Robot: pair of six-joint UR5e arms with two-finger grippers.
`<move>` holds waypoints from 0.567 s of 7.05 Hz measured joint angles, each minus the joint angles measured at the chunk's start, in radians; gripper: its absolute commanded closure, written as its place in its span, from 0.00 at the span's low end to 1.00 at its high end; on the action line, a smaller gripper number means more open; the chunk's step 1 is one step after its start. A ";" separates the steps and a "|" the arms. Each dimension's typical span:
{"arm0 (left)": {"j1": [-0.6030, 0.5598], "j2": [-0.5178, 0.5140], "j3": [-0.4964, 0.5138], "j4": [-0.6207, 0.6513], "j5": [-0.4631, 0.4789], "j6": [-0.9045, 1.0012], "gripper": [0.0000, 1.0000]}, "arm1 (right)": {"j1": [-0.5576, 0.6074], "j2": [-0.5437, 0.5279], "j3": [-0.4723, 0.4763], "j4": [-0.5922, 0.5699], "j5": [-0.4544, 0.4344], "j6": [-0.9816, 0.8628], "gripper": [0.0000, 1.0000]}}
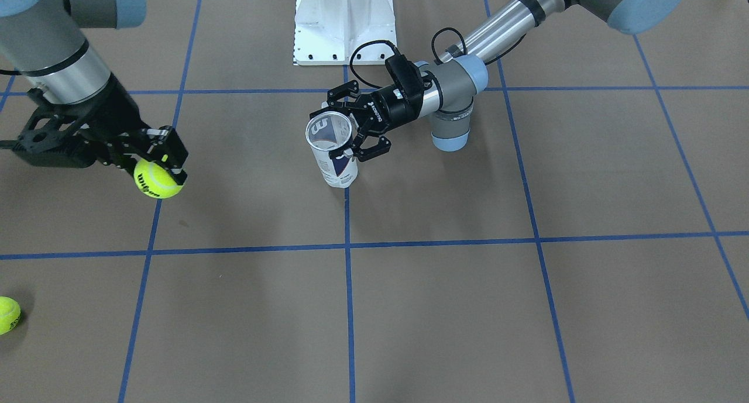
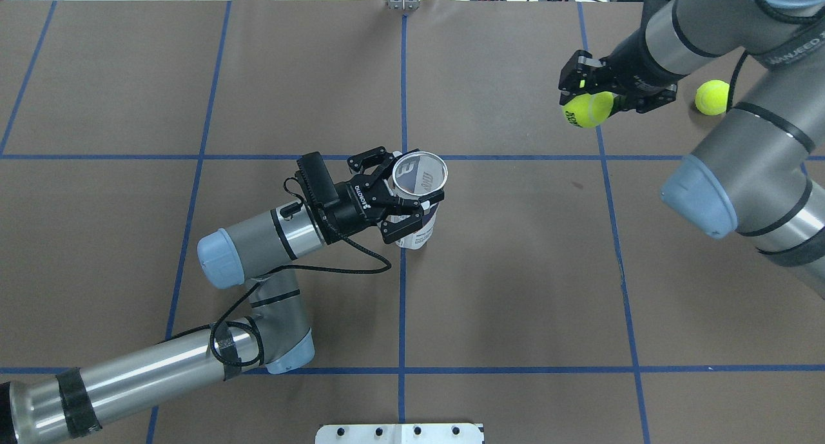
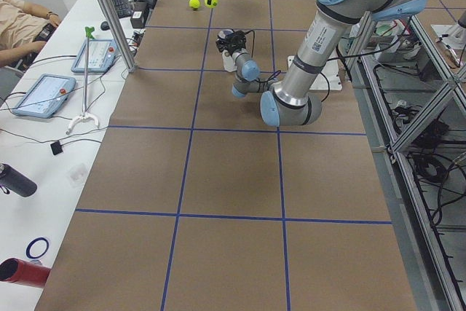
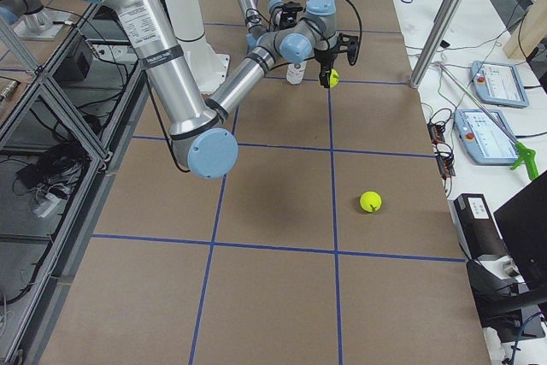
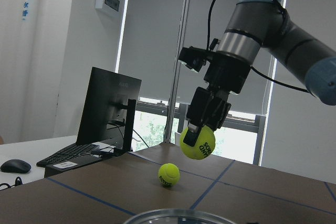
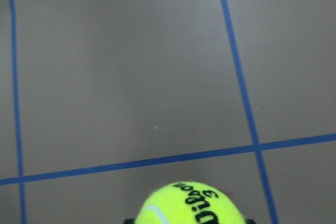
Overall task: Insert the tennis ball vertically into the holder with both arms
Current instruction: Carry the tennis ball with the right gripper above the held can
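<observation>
The holder (image 2: 416, 231) is a clear tube with a white and navy label, standing upright near the table's middle, its mouth open upward (image 1: 339, 172). My left gripper (image 2: 406, 186) is shut around its upper part from the side (image 1: 342, 131). My right gripper (image 2: 590, 96) is shut on a yellow tennis ball (image 2: 588, 110) and holds it above the table, well off to the holder's side (image 1: 157, 179). The left wrist view shows that ball (image 5: 198, 142) hanging in the gripper beyond the holder's rim (image 5: 178, 216). The right wrist view shows the ball's top (image 6: 191, 205).
A second tennis ball (image 2: 712, 97) lies loose on the table beyond my right gripper (image 1: 7, 315), also in the right exterior view (image 4: 370, 202). The white pedestal base (image 1: 344, 23) stands at the robot's side of the table. Blue tape lines grid the brown surface.
</observation>
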 measured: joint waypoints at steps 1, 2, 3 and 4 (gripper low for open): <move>0.001 -0.001 0.000 0.000 0.000 0.000 0.23 | -0.045 0.070 0.003 -0.015 -0.010 0.097 1.00; 0.001 -0.001 -0.001 0.000 0.000 0.000 0.23 | -0.095 0.140 0.004 -0.041 -0.036 0.176 1.00; 0.001 -0.002 -0.001 0.000 0.000 0.000 0.23 | -0.147 0.214 0.004 -0.103 -0.074 0.223 1.00; 0.001 -0.002 -0.001 0.000 0.000 0.000 0.23 | -0.193 0.268 0.003 -0.160 -0.114 0.248 1.00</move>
